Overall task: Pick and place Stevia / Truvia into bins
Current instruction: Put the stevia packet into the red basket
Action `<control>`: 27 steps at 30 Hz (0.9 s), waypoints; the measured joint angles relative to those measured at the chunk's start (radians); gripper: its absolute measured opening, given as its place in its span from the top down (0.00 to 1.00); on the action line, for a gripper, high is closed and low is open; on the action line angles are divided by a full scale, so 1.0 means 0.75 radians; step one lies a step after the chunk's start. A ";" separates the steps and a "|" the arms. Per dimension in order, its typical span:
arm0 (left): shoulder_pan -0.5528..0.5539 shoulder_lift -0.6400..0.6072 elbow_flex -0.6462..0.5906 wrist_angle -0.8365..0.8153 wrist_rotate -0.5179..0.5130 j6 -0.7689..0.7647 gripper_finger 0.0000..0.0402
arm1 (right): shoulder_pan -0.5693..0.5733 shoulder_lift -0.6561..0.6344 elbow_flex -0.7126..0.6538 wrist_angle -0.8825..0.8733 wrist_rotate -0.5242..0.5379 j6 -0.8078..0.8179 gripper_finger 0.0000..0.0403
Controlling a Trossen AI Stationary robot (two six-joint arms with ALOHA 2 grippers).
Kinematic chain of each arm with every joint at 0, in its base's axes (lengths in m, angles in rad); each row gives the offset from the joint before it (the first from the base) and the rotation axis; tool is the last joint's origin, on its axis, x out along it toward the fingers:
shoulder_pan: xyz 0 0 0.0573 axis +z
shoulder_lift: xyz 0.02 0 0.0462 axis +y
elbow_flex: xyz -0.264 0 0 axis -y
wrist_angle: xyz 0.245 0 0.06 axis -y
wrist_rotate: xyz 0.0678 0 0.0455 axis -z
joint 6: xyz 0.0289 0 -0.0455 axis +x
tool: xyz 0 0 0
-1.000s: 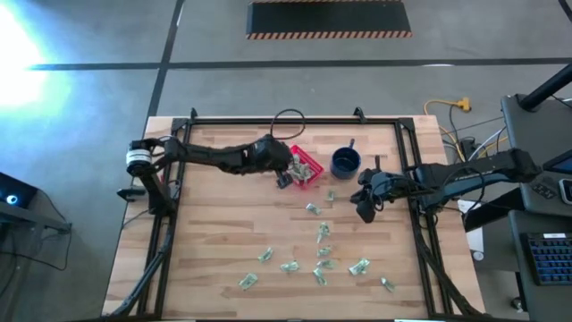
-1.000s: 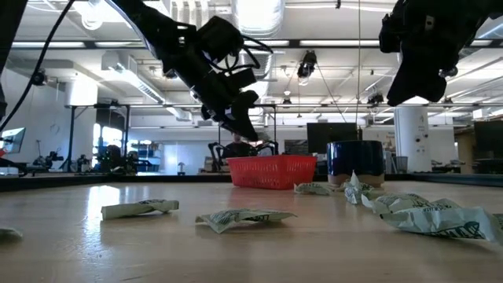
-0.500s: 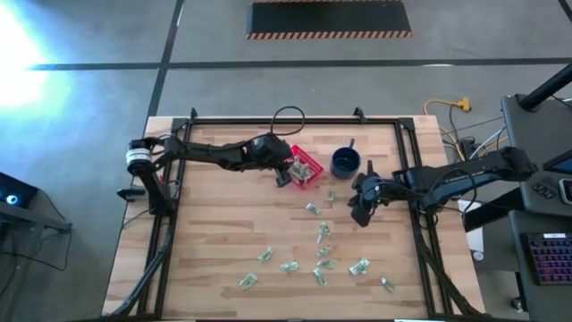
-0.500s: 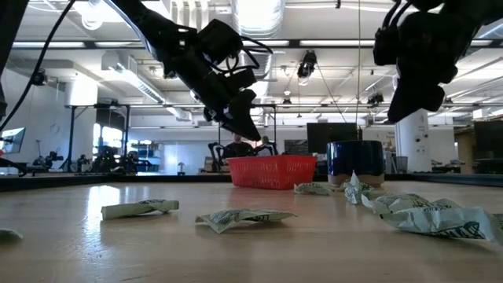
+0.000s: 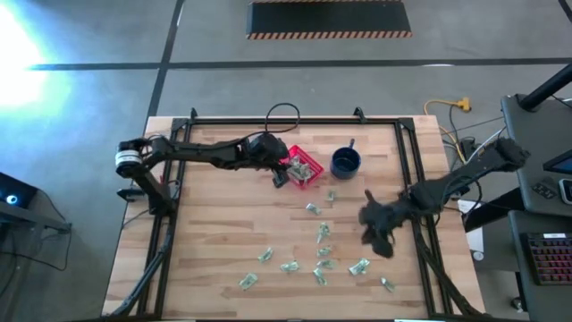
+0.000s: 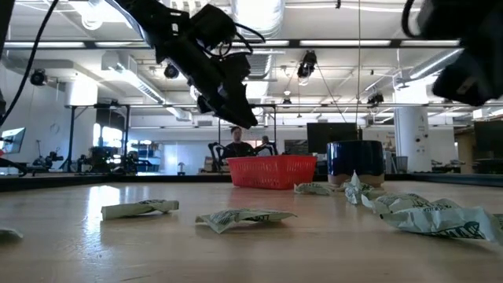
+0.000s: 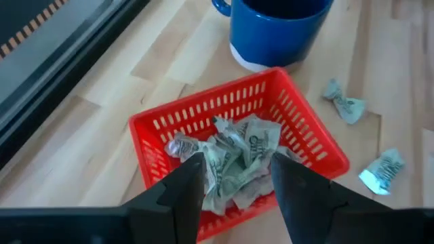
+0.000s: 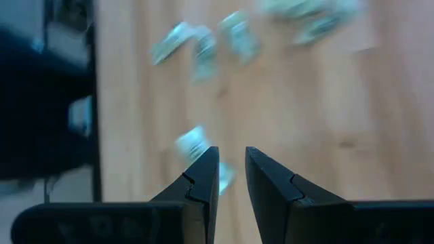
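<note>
The left tool (image 7: 234, 183) hangs released over the red basket (image 5: 306, 170) of sachets (image 7: 230, 159). At 4 o'clock, the right tool (image 8: 230, 176), nearly closed, grasps nothing above loose packets (image 5: 317, 259) on the surface (image 5: 214, 233).

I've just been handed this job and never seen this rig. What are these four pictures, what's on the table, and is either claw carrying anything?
Two dark robot arms work at a wooden table. One picture looks straight down on it, one looks level across the tabletop, and one sits on each wrist, looking out past that arm's two fingers.

On the table stand a red basket and, beside it, a blue mug. Crumpled green-and-white sachets already lie in the basket; many more loose sachets are scattered across the near half of the table.

The left claw hangs over the basket, fingers open and empty. The right claw is above the loose sachets at the table's right side, fingers narrowly apart, with nothing between them.
</note>
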 joint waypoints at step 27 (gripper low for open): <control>-0.055 -0.068 -0.080 -0.012 0.027 -0.110 0.61 | 0.367 0.611 0.001 0.535 0.102 0.138 0.62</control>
